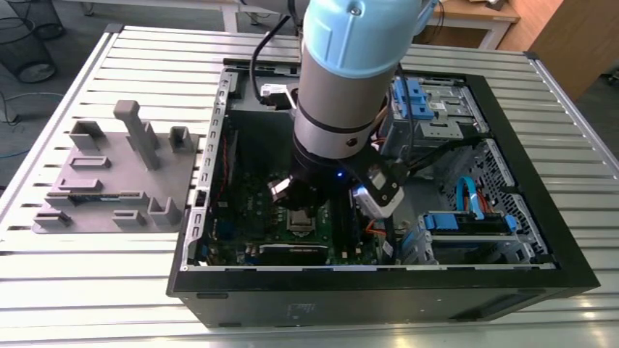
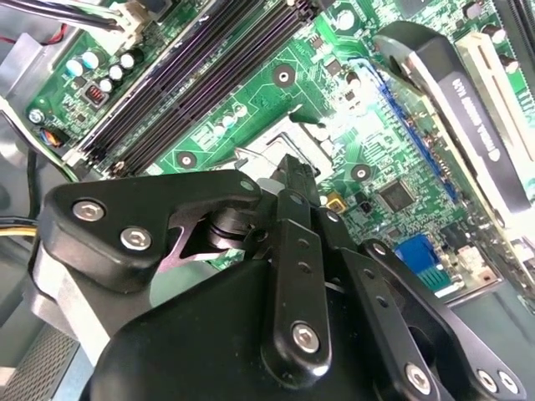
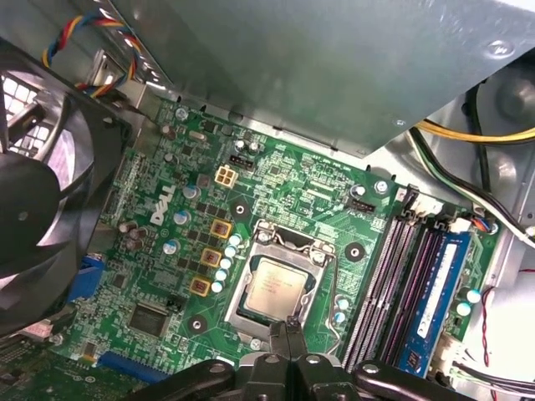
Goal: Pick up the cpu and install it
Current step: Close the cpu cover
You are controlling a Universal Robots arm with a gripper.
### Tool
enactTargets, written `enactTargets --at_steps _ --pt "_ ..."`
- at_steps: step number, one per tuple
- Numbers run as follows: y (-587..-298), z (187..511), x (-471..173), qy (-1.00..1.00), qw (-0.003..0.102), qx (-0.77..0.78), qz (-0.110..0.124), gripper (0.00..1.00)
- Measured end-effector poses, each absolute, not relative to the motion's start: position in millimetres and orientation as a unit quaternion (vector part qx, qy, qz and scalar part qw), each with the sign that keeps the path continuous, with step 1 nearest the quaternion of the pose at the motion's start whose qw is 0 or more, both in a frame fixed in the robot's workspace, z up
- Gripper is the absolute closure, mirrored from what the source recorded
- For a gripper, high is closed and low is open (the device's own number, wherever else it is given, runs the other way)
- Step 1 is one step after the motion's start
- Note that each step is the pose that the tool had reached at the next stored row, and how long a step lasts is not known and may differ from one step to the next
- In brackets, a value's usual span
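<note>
Your gripper (image 3: 288, 334) hangs low inside the open computer case (image 1: 541, 279), right over the motherboard (image 3: 276, 196), with its fingertips pressed together and pinching nothing. The cpu (image 3: 274, 286) already lies flat in the socket (image 3: 280, 280), its silvery top facing up, and the fingertips sit just at the socket's edge beside it. Judging by that, you have the chip seated and the closed tips are placed to work at the socket rather than to carry anything. In the first wrist view the memory slots (image 3: 393, 280) run alongside the socket and a black fan (image 3: 38, 167) stands at the board's other end. On the exterior view's left, the grey parts fixture (image 1: 116, 181) rests on the slatted table (image 1: 87, 290).
</note>
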State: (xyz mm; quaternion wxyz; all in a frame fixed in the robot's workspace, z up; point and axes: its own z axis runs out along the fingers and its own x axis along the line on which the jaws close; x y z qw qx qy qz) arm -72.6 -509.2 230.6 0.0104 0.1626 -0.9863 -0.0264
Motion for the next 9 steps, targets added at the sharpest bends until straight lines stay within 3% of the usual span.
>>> enactTargets --at_steps 9 --pt "-505.8 233.5 -72.6 -0.986 0.01 0.163 -0.026 0.89"
